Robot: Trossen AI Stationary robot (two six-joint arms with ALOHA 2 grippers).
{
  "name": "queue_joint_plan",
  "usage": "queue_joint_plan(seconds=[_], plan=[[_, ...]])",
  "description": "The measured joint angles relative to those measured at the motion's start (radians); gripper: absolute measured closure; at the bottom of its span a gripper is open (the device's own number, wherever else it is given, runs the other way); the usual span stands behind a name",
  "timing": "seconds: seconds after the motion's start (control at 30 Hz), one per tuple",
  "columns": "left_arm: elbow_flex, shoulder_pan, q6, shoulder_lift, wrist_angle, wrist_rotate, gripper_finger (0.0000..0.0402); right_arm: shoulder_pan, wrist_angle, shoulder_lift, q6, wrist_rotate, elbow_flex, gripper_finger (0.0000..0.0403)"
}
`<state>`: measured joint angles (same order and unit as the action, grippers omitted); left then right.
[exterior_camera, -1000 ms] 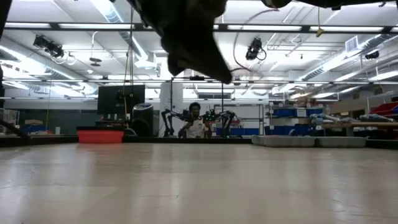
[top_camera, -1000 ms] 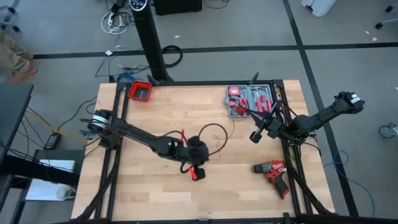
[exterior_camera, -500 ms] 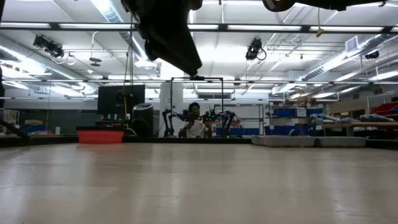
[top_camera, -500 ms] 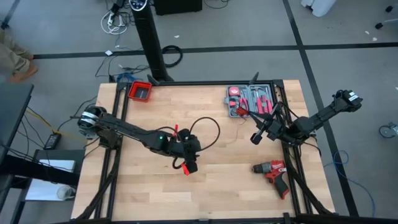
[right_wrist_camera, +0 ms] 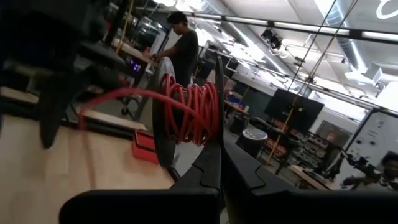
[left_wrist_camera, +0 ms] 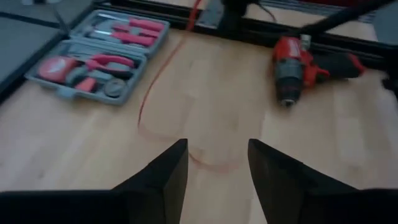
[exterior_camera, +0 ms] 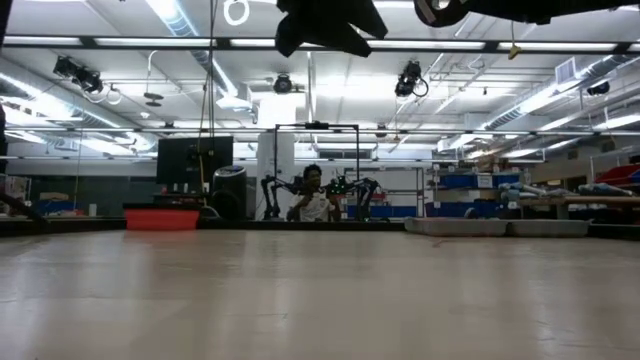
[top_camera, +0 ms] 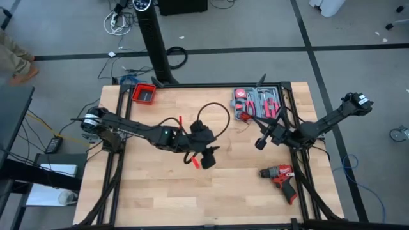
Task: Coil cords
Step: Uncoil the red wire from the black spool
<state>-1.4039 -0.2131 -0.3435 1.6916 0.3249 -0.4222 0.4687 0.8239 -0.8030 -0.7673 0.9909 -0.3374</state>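
Raised higher over the table, the left gripper (top_camera: 206,155) has released, while the right gripper (top_camera: 261,140) stays clenched on the limp, light cords (right_wrist_camera: 189,111), best pinched at the bundle.

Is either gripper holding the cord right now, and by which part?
The right gripper is shut on the cord's wound red coil. The left gripper is open and holds nothing.

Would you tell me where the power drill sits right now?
In the high view, the red and black drill lies on the table's right side near the front edge, below the right gripper and the tool case.
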Motion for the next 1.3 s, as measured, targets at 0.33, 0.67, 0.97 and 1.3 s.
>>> queue_joint_plan(seconds=[0.33,0.67,0.97,1.3], plan=[[-0.01,0.012,0.073,0.0,-0.079,-0.015,0.0229,-0.037,-0.001,-0.059,0.021,0.01,0.0,0.0403],[-0.01,0.017,0.097,0.0,-0.165,-0.032,0.0229,-0.097,0.015,-0.112,0.107,-0.001,0.0,0.0403],[-0.01,0.018,0.167,0.0,-0.201,-0.08,0.0229,-0.107,0.046,-0.166,0.116,-0.027,0.0,0.0403],[-0.01,0.034,0.236,0.0,-0.202,-0.09,0.0229,-0.094,0.082,-0.192,0.093,-0.051,0.0,0.0403]])
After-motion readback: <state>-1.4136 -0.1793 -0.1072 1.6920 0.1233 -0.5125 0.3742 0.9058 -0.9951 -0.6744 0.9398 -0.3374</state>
